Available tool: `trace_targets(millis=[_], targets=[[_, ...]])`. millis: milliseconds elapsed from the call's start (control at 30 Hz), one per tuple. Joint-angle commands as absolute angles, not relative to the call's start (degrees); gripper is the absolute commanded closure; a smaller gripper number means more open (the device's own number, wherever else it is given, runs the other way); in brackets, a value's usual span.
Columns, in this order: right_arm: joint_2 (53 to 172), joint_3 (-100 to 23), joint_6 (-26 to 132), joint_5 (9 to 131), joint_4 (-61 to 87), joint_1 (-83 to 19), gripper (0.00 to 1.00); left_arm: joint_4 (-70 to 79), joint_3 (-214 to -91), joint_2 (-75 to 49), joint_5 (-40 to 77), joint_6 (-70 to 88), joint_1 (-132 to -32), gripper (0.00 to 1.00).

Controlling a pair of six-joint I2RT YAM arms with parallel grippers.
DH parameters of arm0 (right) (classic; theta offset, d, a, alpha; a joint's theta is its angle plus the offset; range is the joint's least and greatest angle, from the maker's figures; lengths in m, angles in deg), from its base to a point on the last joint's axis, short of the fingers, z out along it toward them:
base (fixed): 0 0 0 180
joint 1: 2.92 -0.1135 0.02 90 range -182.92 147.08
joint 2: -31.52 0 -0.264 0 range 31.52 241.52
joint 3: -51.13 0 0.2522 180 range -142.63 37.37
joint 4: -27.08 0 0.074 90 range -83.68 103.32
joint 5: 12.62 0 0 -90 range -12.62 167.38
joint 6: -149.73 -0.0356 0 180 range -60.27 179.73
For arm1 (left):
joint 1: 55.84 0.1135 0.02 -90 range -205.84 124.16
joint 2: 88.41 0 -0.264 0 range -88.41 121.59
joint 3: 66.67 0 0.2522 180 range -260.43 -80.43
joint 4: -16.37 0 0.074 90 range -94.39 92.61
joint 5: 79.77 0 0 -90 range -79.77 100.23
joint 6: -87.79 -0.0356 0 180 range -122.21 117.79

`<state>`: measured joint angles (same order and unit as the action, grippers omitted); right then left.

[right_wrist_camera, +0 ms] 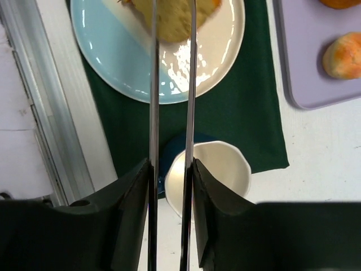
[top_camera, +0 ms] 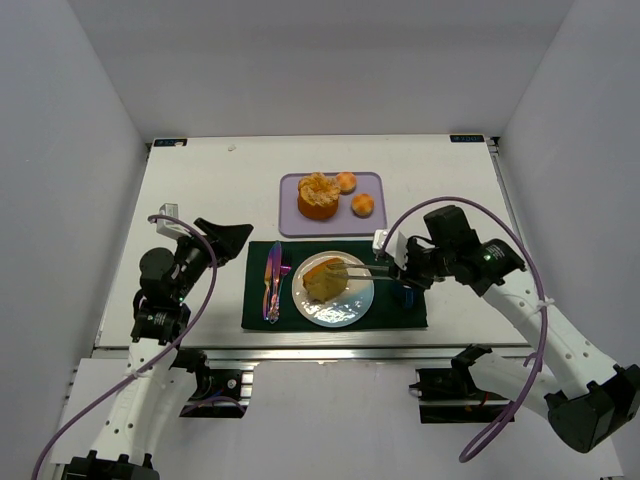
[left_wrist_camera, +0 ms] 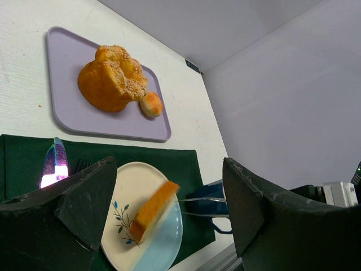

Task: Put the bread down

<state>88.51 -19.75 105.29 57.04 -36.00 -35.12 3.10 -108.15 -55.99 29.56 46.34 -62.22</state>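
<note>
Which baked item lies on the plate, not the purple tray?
The flat bread slice by the tongs: it alone lies on the plate; the cake and both buns sit on the tray.

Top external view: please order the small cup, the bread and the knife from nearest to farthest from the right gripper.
1. small cup, beside the right gripper holding tongs, right of the plate
2. bread, on the plate
3. knife, left of the plate

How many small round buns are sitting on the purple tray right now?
2. The far bun sits beside the cake; the near bun lies right of the cake, toward the tray's near edge.
</note>
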Motion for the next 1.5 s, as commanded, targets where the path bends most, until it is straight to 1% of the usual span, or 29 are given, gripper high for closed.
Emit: trace_targets(millis=[0, 233, 333, 433, 467, 500, 533, 600, 633, 667, 700, 733, 800, 833, 933, 1000, 1100, 1200, 1233, 1267, 1300, 1333, 1400, 1433, 1467], targets=[[87.6, -19.3, 102.0, 58.5, -30.6, -34.9, 0.61, 3.9, -108.6, -56.3, 30.3, 46.3, -62.3, 0.15], [86.5, -18.7, 97.1, 59.1, -26.0, -34.9, 0.62, 4.3, -108.2, -56.3, 30.5, 46.3, -62.3, 0.15], [86.6, -18.9, 94.2, 59.4, -23.4, -34.9, 0.65, 4.5, -108.3, -56.2, 30.6, 46.3, -62.3, 0.15], [86.7, -19.2, 88.7, 61.0, -19.1, -34.8, 0.72, 4.9, -108.2, -56.0, 30.7, 46.2, -62.3, 0.15], [87.1, -19.4, 87.3, 62.3, -18.1, -34.6, 0.78, 5.0, -108.2, -55.9, 30.7, 46.2, -62.3, 0.15], [87.5, -19.7, 85.4, 63.2, -17.0, -34.4, 0.81, 5.1, -108.3, -55.9, 30.7, 46.3, -62.3, 0.15], [87.9, -20.1, 81.6, 65.2, -14.9, -33.7, 0.87, 5.2, -108.2, -55.9, 30.7, 46.3, -62.3, 0.15], [89.5, -20.8, 77.9, 66.7, -13.6, -32.3, 0.92, 5.2, -108.2, -56.0, 30.7, 46.3, -62.3, 0.15], [90.1, -21.5, 73.9, 67.6, -12.4, -29.6, 0.98, 5.2, -108.2, -56.1, 30.7, 46.2, -62.3, 0.15], [91.5, -21.9, 71.8, 68.0, -12.1, -27.7, 1.00, 5.2, -108.2, -56.2, 30.7, 46.2, -62.3, 0.15], [92.4, -22.1, 69.5, 68.2, -11.7, -25.6, 1.00, 5.1, -108.2, -56.2, 30.7, 46.1, -62.3, 0.15], [94.3, -22.5, 65.0, 68.2, -11.1, -19.8, 1.00, 5.0, -108.3, -56.3, 30.8, 46.1, -62.3, 0.15], [96.6, -22.6, 60.9, 68.2, -10.9, -13.1, 1.00, 4.8, -108.2, -56.5, 30.7, 46.0, -62.3, 0.15], [99.7, -22.6, 58.2, 68.0, -10.8, -6.8, 1.00, 4.8, -108.0, -56.6, 30.8, 46.0, -62.3, 0.15], [105.9, -21.5, 57.7, 65.8, -9.2, 2.7, 1.00, 5.6, -107.2, -56.6, 31.0, 46.4, -62.3, 0.15], [108.8, -18.8, 59.6, 67.3, -4.5, 4.3, 1.00, 6.7, -106.8, -56.4, 31.3, 46.7, -62.3, 0.15], [113.2, -14.1, 63.1, 70.1, 3.9, 4.4, 0.97, 7.7, -106.6, -55.5, 31.9, 46.8, -62.3, 0.15], [117.1, -12.9, 63.0, 73.0, 6.4, 4.6, 0.88, 6.6, -107.9, -54.6, 32.1, 46.1, -62.3, 0.15], [118.3, -12.6, 62.9, 73.4, 6.5, 4.8, 0.79, 5.6, -108.2, -54.6, 32.1, 46.0, -62.3, 0.15], [118.5, -12.0, 63.0, 73.4, 6.9, 5.1, 0.73, 5.2, -108.4, -54.7, 32.0, 45.7, -62.3, 0.15], [118.8, -10.8, 63.9, 73.3, 7.5, 5.3, 0.57, 4.8, -108.4, -54.8, 31.8, 45.7, -62.3, 0.15], [118.9, -10.3, 64.6, 73.3, 7.5, 5.5, 0.49, 4.5, -108.3, -55.1, 31.7, 45.7, -62.3, 0.15], [119.0, -9.6, 66.5, 72.4, 6.5, 6.4, 0.40, 4.1, -107.9, -55.6, 31.5, 45.8, -62.3, 0.15], [119.1, -9.5, 66.9, 71.6, 6.0, 6.9, 0.39, 3.8, -107.7, -55.7, 31.2, 45.8, -62.3, 0.15], [118.9, -9.6, 67.4, 70.0, 5.5, 8.0, 0.35, 3.6, -107.6, -55.9, 31.1, 45.8, -62.3, 0.15]])
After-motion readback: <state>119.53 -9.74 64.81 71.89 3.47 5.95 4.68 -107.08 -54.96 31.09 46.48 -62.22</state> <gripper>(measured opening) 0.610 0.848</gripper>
